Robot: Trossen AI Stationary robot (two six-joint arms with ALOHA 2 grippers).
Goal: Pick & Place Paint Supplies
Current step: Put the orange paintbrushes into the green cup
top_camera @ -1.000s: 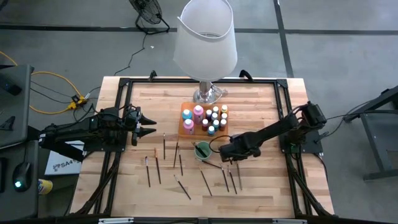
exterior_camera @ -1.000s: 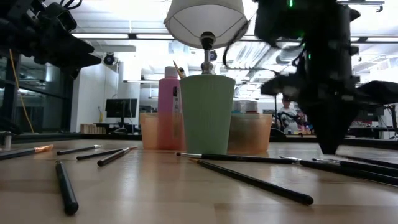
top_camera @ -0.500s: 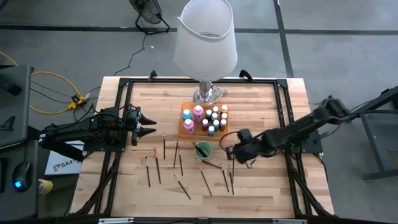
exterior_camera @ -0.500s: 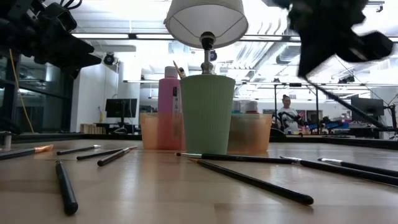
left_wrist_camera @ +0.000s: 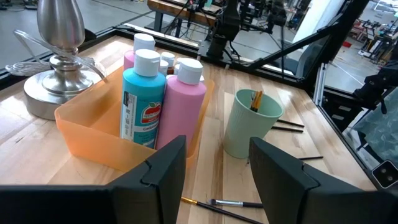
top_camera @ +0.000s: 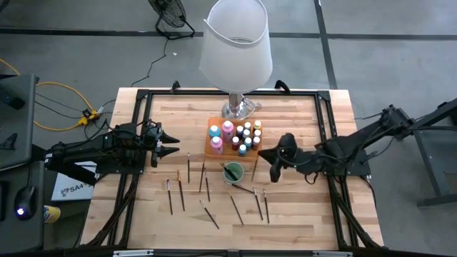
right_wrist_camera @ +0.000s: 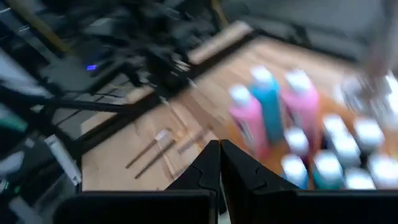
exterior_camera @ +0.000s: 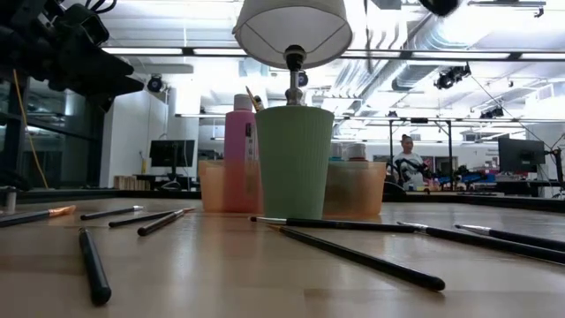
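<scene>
White-shade lamp [top_camera: 235, 43], floor fan [top_camera: 170, 16], yellow cable [top_camera: 61, 100], person in bkgd [exterior_camera: 408, 163]

We see a pale wooden tabletop [top_camera: 300, 214] edged by a black frame. The lamp's silver base [top_camera: 239, 109] stands on it beyond both pairs of jaws. An orange tray [top_camera: 212, 145] of bottles sits between the left and right jaws, with a green cup [top_camera: 232, 173] just beside it on the near side. Thin dark-handled brushes [top_camera: 182, 194] lie scattered flat on the wood, nearer the front edge than either pair of jaws.
</scene>
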